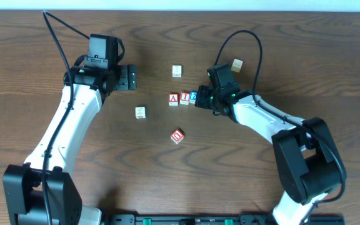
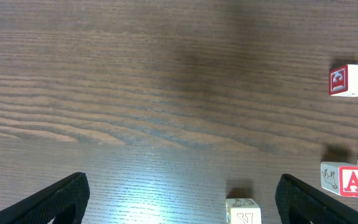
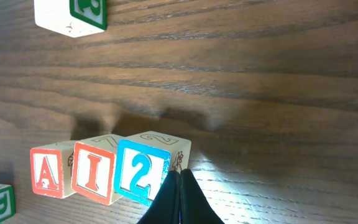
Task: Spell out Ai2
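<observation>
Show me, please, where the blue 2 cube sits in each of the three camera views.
Overhead: blue 2 cube just right of centre, right end of the row, beside the right tool.
Left wrist: not in it.
Right wrist: the cube low, left of centre, by the shut tool tips.
Shared landmark: red A cube, in all three views.
</observation>
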`<state>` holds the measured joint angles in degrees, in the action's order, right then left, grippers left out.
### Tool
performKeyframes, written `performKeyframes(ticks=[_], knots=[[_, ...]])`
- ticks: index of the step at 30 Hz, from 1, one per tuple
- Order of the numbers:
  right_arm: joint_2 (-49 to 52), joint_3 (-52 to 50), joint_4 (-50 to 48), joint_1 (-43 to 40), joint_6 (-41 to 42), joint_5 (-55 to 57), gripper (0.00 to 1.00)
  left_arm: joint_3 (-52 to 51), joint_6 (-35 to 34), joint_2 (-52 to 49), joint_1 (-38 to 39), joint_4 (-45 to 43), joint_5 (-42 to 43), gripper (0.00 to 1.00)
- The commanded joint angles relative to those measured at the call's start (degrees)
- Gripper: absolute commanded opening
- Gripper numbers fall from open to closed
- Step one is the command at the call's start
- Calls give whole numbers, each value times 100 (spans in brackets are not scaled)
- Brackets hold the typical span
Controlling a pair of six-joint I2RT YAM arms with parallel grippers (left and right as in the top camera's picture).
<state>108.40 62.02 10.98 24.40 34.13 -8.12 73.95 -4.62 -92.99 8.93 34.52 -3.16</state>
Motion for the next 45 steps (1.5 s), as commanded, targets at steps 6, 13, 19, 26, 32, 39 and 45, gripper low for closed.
performKeyframes(ticks=[6,13,19,26,32,39,45], knots=[[48,17,-94,44,-343,-192,2,46,42,101,-31,9,2,96],[48,17,-136,44,-468,-332,2,46,42,101,-31,11,0,96],[48,17,-131,44,-573,-348,1,46,42,101,-31,11,0,96],[48,17,-138,37,-846,-302,1,46,42,101,-31,11,0,96],[48,17,-328,37,-1001,-166,2,46,42,101,-31,13,2,96],[48,17,-529,37,-1001,17,2,46,39,101,-31,13,2,96],[48,17,-603,42,-1067,-291,2,46,42,101,-31,11,2,96]])
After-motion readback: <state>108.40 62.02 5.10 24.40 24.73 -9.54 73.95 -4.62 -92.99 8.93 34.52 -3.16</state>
